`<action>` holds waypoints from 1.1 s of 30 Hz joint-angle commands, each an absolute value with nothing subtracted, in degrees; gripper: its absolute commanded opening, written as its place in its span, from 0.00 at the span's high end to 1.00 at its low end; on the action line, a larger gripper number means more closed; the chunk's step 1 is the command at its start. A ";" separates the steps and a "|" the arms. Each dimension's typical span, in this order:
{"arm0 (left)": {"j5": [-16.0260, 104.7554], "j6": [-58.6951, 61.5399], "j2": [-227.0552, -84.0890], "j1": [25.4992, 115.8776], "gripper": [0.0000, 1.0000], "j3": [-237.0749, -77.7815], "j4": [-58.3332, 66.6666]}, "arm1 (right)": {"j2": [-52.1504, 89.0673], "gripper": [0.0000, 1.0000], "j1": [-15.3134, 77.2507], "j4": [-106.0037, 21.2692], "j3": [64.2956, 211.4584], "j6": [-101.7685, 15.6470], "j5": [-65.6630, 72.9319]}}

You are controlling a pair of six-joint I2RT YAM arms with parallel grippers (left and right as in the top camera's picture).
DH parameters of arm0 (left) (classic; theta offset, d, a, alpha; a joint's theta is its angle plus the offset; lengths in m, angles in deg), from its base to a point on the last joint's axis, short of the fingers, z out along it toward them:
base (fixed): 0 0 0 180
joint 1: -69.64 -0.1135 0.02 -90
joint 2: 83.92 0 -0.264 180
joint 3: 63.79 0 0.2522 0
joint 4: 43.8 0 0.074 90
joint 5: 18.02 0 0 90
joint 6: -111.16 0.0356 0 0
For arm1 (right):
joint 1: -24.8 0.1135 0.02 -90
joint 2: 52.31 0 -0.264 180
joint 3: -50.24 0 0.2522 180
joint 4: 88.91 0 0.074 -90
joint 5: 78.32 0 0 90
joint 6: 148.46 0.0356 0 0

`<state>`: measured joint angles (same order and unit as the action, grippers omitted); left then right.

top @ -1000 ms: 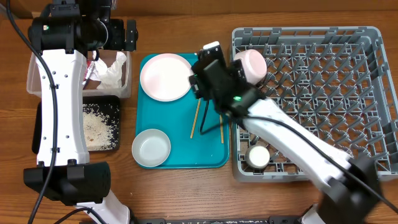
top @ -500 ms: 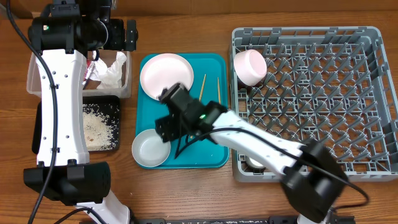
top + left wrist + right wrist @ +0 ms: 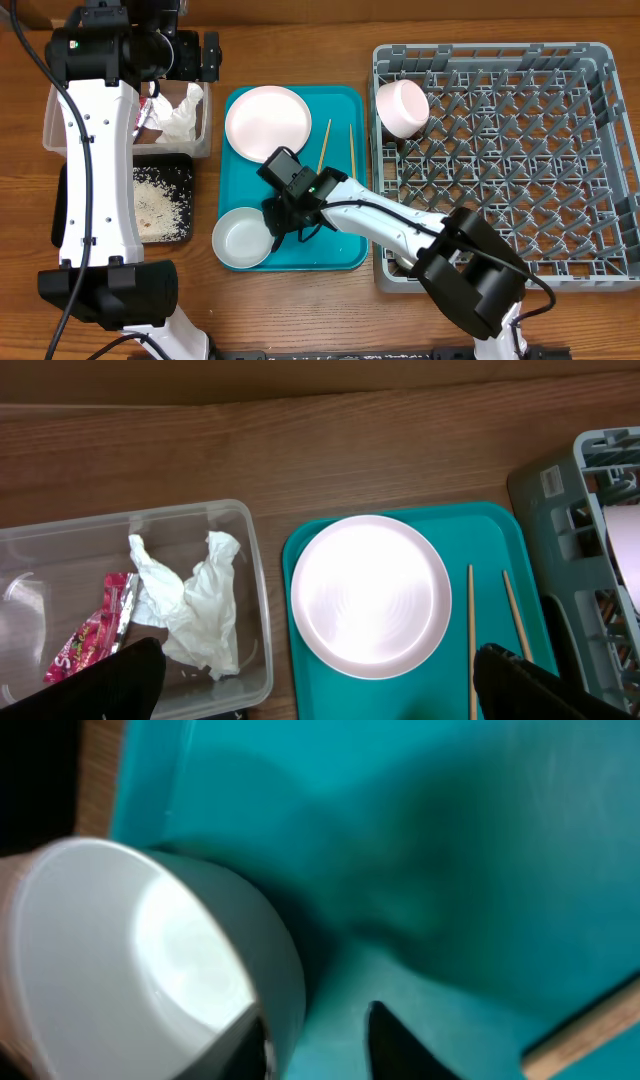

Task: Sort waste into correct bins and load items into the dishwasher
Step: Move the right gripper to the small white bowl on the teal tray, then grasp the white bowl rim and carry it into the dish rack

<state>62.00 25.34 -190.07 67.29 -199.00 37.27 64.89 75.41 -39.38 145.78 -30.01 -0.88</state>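
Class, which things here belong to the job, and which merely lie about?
Job: round white-pink plate, pale grey bowl, white-pink bowl, wooden chopsticks, crumpled white napkins, red wrapper, clear plastic tub, black tray, grey dish rack.
Lying about: teal serving tray.

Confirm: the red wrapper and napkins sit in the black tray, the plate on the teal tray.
Wrong bin: the left wrist view shows the red wrapper and napkins in the clear tub. The plate is on the teal tray.

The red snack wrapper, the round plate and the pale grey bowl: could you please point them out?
red snack wrapper (image 3: pixel 88 640), left wrist view, middle of the wrapper.
round plate (image 3: pixel 370 595), left wrist view, centre of its face.
pale grey bowl (image 3: pixel 238 241), overhead view, inside floor.
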 commanded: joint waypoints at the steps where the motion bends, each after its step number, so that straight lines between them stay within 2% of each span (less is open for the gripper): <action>1: 62.33 25.00 -190.34 67.42 0.00 -199.90 37.07 | 66.69 0.76 74.87 -39.21 147.42 -28.79 -1.29; 4: 62.33 25.00 -190.34 67.42 0.00 -199.90 37.07 | 66.69 0.89 74.72 -39.21 147.44 -28.59 -1.27; 7: 62.33 25.00 -190.34 67.42 0.00 -199.90 37.07 | 66.69 0.96 74.08 -38.84 147.81 -28.35 -1.32; 28: 62.33 25.00 -190.34 67.42 0.00 -199.90 37.07 | 64.15 0.96 68.70 -34.88 148.42 -28.33 -0.81; 33: 62.31 24.97 -190.34 67.42 0.00 -199.90 37.07 | 60.43 0.96 68.70 -32.30 148.42 -27.89 5.94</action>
